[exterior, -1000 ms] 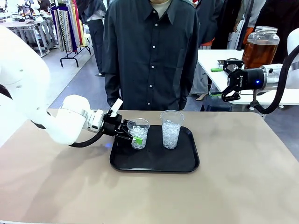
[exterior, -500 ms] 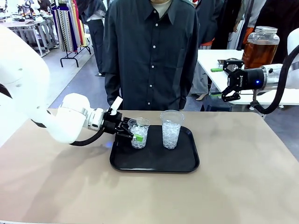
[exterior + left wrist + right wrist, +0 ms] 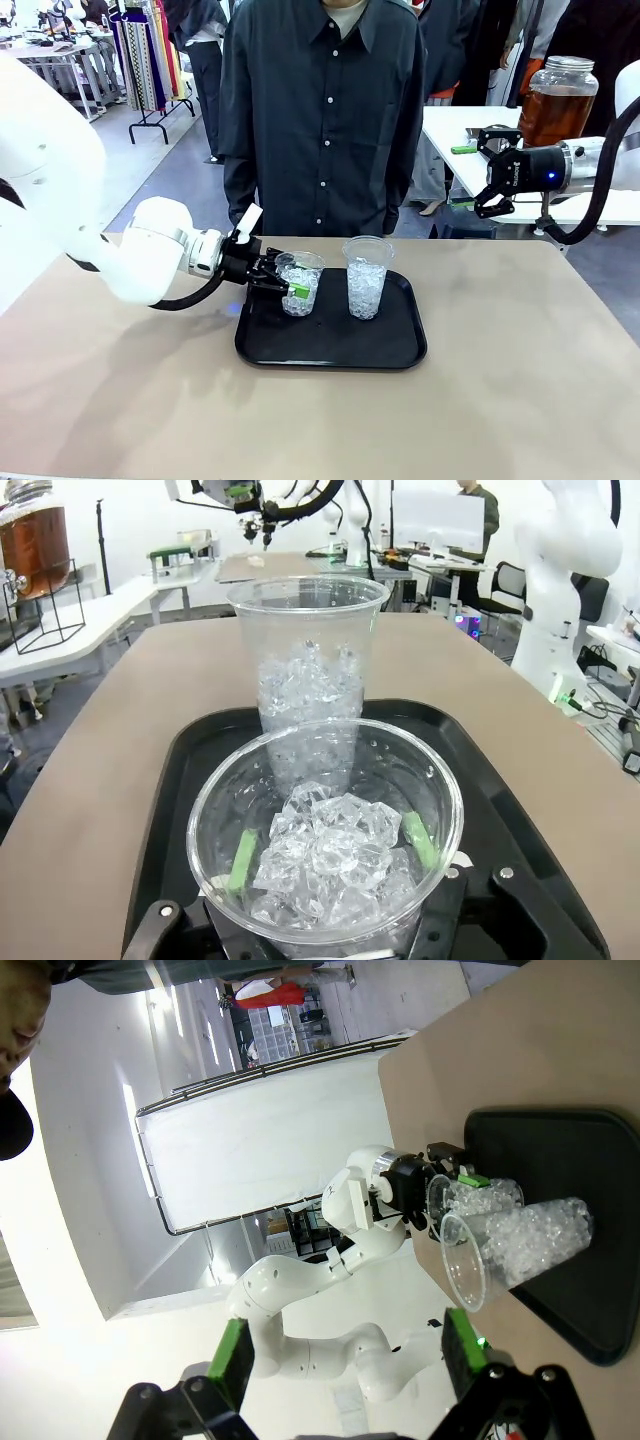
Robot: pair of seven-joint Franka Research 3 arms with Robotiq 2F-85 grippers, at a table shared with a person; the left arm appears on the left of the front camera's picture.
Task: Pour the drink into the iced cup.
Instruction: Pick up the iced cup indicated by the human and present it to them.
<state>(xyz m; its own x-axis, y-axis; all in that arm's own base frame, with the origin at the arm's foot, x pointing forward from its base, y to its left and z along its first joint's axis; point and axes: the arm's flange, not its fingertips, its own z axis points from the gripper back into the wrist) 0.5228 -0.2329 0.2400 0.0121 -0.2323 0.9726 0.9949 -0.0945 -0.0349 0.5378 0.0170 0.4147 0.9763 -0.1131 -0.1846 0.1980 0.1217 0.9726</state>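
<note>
Two clear cups of ice stand on a black tray [image 3: 330, 350]. My left gripper [image 3: 291, 286] is shut on the left iced cup [image 3: 301, 296], its green pads [image 3: 243, 860] pressed to the sides of this cup [image 3: 325, 845]. The second iced cup [image 3: 366, 278] stands just right of it, untouched, and rises behind the held one as the taller cup [image 3: 308, 665]. The drink [image 3: 555, 108], amber-brown in a glass dispenser jar with a metal lid, sits on the white side table at the far right. My right gripper [image 3: 484, 170] hangs open in the air left of the jar, holding nothing.
A person in a dark shirt [image 3: 322, 110] stands at the far edge, right behind the tray. The white side table [image 3: 450, 130] also carries a green object. The brown tabletop [image 3: 500, 390] has free room on both sides of the tray. A black wire stand [image 3: 45, 605] holds the jar.
My left gripper slid a little further around the left iced cup and closed on it. The right arm stayed still.
</note>
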